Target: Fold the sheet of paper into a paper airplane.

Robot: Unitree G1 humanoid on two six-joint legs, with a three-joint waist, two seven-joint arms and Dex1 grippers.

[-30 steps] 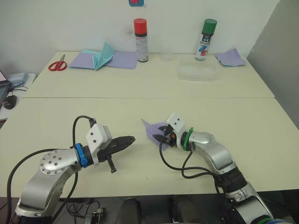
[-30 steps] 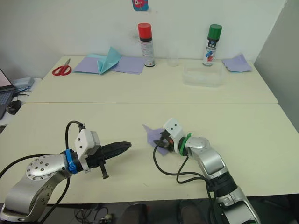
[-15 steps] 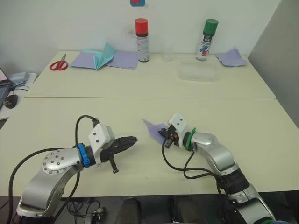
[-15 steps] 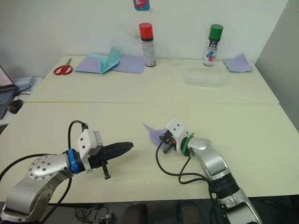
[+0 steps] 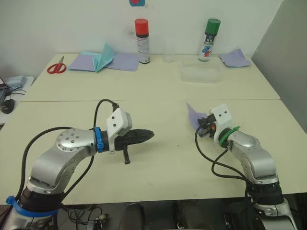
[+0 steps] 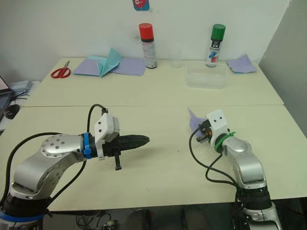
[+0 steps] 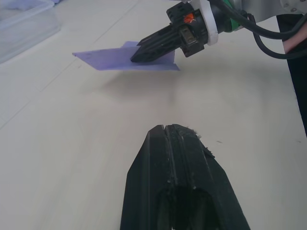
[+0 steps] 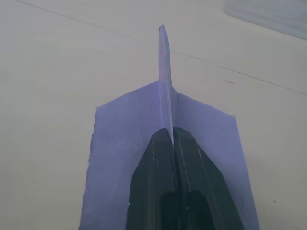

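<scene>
The paper airplane (image 5: pixel 193 115) is held by the right gripper (image 5: pixel 203 130), whose two fingers are pressed together on its folded keel. The wings spread flat to both sides of the fingers, and the pointed nose sticks out past the fingertips, toward the far left. The airplane is lifted a little above the near table (image 5: pixel 158 167), on the right part of it.

The left gripper (image 5: pixel 148 134) is clenched with nothing between its fingers. It hovers over the middle of the near table, pointing to the right, well apart from the airplane.

On the far table, a clear plastic box (image 5: pixel 201 73) stands at the right; I cannot tell if anything is inside. Behind it is a spray can with a green cap (image 5: pixel 208 40), and more to the left a spray can with a red cap (image 5: pixel 142 40). The writing on their labels is too small to read.
</scene>
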